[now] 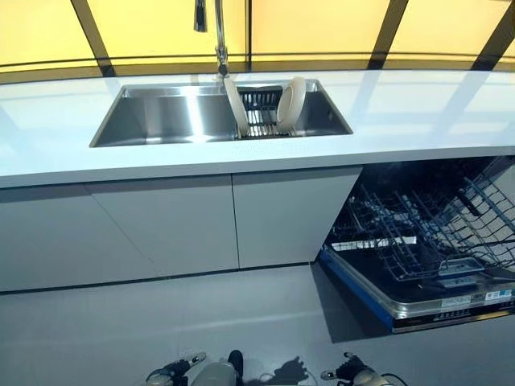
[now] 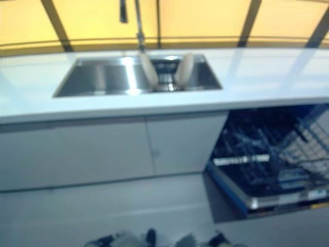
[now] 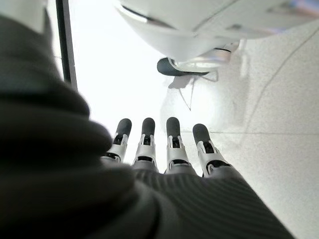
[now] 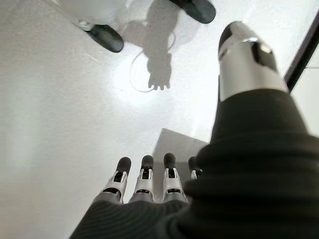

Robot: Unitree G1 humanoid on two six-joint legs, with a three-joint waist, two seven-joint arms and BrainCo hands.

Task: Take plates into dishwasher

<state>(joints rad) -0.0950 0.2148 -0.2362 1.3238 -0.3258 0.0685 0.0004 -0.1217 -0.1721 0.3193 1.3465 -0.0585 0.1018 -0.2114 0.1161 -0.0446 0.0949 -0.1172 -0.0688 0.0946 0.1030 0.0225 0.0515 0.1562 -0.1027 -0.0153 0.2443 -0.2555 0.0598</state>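
Two pale plates stand on edge in a dark drying rack [image 1: 261,112] inside the steel sink [image 1: 161,117], which is set into the white desk [image 1: 418,112] at about 12 o'clock of the head views; the left plate [image 1: 236,105] leans just under the tap [image 1: 219,36], and the right plate [image 1: 290,103] stands at 3 o'clock of it, apart from it with rack wires between. The dishwasher [image 1: 418,310] is open at about 4 o'clock, its wire basket [image 1: 418,233] pulled out over the lowered door and, as far as can be seen, holding nothing. Neither hand has started: the left hand [image 3: 164,149] and the right hand [image 4: 149,184] both hang low at the robot's sides over the floor [image 1: 161,322], fingers [image 3: 173,130] straight and relaxed, holding nothing. The step in hand looks like the first reach to the sink. The right plate, nearer the dishwasher, seems the sensible first pick for the right hand. It would be best to come in from above, pinch the upper rim with thumb on one face and fingers on the other, and lift straight up until clear of the rack wires and sink wall before swinging toward 4 o'clock, keeping away from the tap and the other plate
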